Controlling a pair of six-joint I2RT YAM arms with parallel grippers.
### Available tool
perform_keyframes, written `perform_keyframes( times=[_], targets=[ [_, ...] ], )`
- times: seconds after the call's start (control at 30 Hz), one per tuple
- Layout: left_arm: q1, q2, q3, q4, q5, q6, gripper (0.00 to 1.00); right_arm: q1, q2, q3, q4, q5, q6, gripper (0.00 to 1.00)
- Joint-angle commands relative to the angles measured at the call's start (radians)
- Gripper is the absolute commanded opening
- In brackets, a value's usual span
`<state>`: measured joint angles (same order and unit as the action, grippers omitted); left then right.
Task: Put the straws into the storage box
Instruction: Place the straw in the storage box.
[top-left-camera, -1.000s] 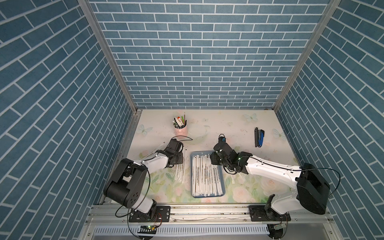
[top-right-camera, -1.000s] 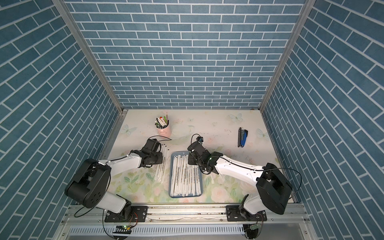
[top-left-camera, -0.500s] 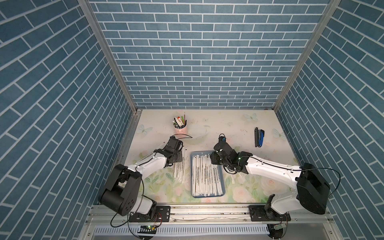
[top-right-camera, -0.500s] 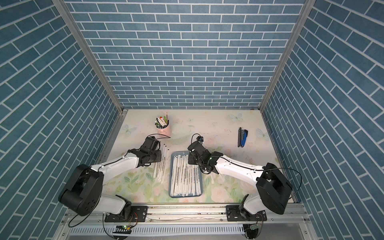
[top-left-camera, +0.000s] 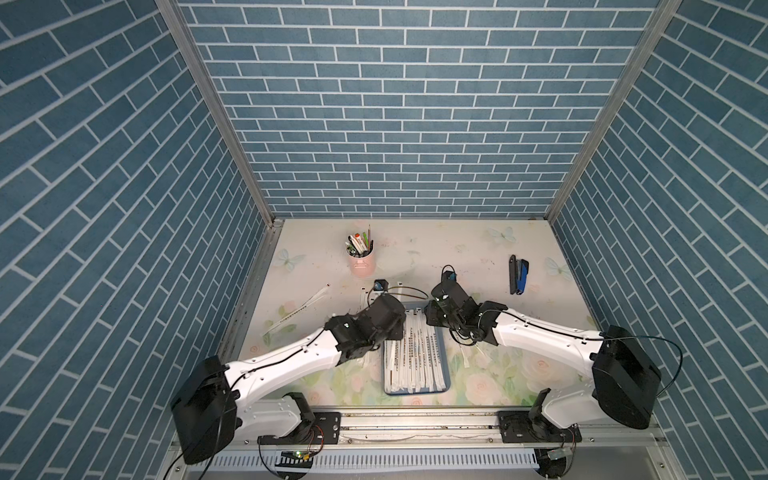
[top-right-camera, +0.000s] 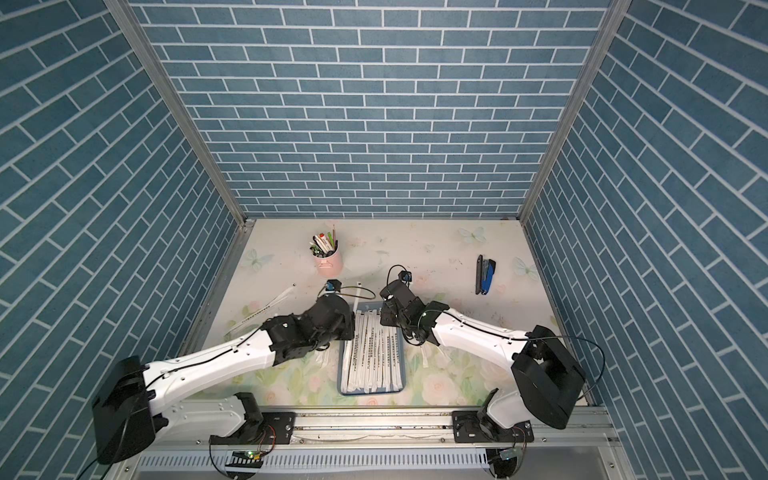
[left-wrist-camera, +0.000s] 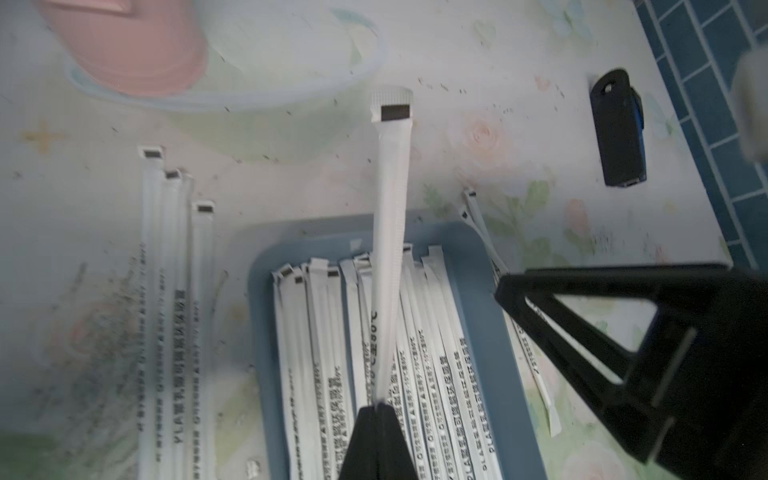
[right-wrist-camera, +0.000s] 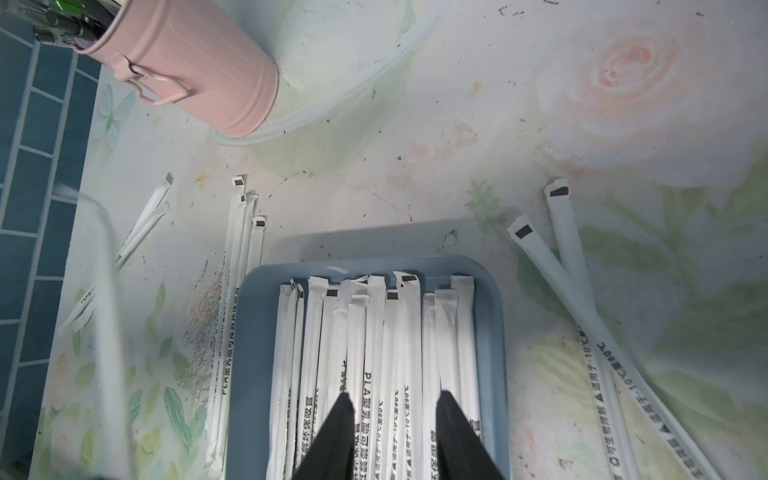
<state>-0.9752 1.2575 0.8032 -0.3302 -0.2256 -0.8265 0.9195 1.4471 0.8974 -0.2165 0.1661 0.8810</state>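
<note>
The left gripper (left-wrist-camera: 376, 409) pinches tight on one long thin white paper-wrapped straw (left-wrist-camera: 390, 216), held above the shallow blue plastic storage box (left-wrist-camera: 259, 332). The right gripper (right-wrist-camera: 395, 399) hangs over the box, jaws apart, holding nothing. Many straws (right-wrist-camera: 374, 332) lie inside; loose straws (right-wrist-camera: 577, 307) lie beside it. They look light, bendy and slippery, so pinch near the middle.

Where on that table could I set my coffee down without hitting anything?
Bare: the back stretch between the pink cup and the stapler. Crowded: around the storage box, with loose straws on either side.
</note>
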Motion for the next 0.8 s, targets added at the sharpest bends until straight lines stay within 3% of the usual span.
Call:
perform_keyframes(
  times=[0.0, 0.27, 0.47, 0.77],
  targets=[
    [-0.072, 0.060, -0.026, 0.027, -0.076, -0.178, 0.00, -0.004, -0.026, -0.010, 0.000, 0.014, -0.037, 0.34],
    [-0.127, 0.198, -0.052, 0.016, -0.159, -0.271, 0.00, -0.003, -0.050, -0.042, 0.006, 0.007, -0.030, 0.34],
    [-0.126, 0.229, -0.059, 0.019, -0.205, -0.241, 0.00, -0.004, -0.060, -0.060, 0.010, 0.004, -0.025, 0.34],
    [-0.113, 0.242, -0.111, 0.095, -0.168, -0.217, 0.00, -0.004, -0.060, -0.067, 0.011, 0.003, -0.025, 0.34]
  ],
)
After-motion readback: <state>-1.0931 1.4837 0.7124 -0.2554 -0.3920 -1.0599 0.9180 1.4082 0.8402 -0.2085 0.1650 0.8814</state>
